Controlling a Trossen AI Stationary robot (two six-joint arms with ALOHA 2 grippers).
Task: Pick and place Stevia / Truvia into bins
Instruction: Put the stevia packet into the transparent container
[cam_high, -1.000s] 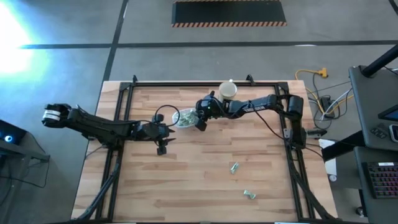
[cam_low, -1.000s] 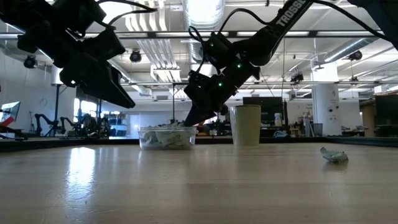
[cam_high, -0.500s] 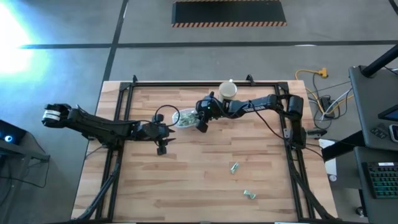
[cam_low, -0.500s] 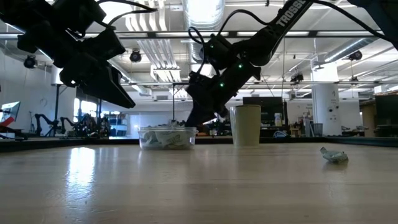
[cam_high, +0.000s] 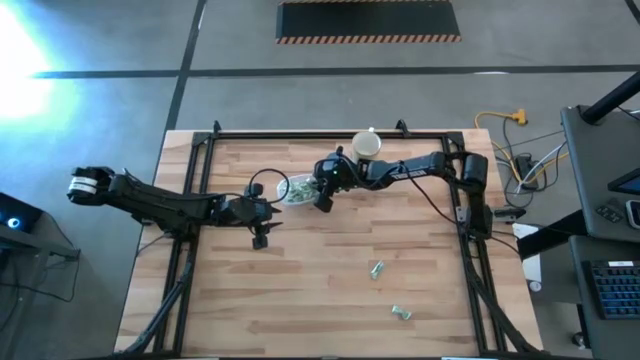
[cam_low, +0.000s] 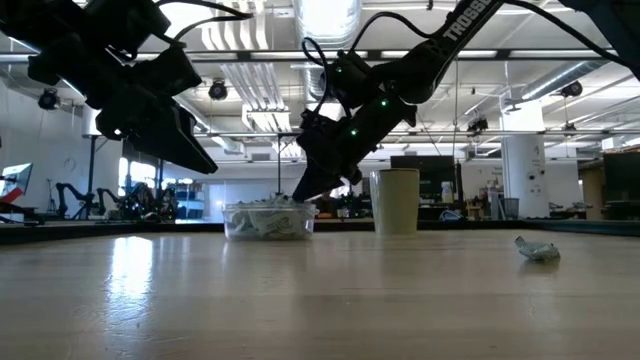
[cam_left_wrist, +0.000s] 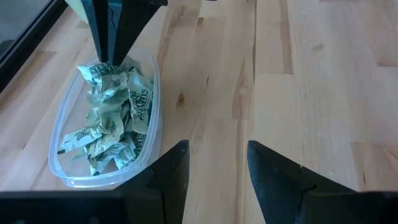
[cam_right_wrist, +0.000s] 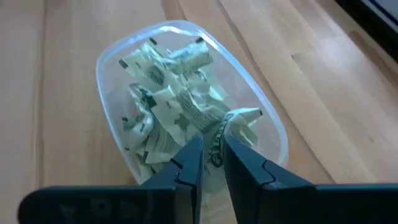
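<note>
Right gripper (cam_right_wrist: 211, 163) sits over the tub's (cam_high: 297, 189) near rim, fingers nearly together and clamped on one sachet (cam_right_wrist: 233, 124), a green-and-white one pinched between the fingertips just above the pile. In the low view the right gripper (cam_low: 305, 187) points down at the tub (cam_low: 268, 221), tips at the rim on the cup side. Cup (cam_high: 367, 146) stands just behind and to the side of this gripper, apart from the tub; in the low view the cup (cam_low: 396, 201) is upright.

Tub is clear and shallow, upright on the counter (cam_high: 330, 290), packed with crumpled sachets (cam_left_wrist: 115, 115). The pile (cam_right_wrist: 171, 106) reaches about rim height.

Left gripper (cam_high: 260, 225) hangs off the counter, beside the tub on the side away from the cup, not touching it. Its fingers (cam_left_wrist: 171, 177) stand apart with nothing between them, only bare counter (cam_left_wrist: 298, 93) showing in the gap. From its wrist view the tub (cam_left_wrist: 152, 81) lies just ahead and off to one side, with the right gripper's fingers coming down into the far end of it.

Two loose sachets lie well apart from both grippers on the counter's open part: one (cam_high: 376, 268) nearer the middle, another (cam_high: 401, 314) closer to the front edge. The low view shows one crumpled sachet (cam_low: 537, 249) lying flat.
</note>
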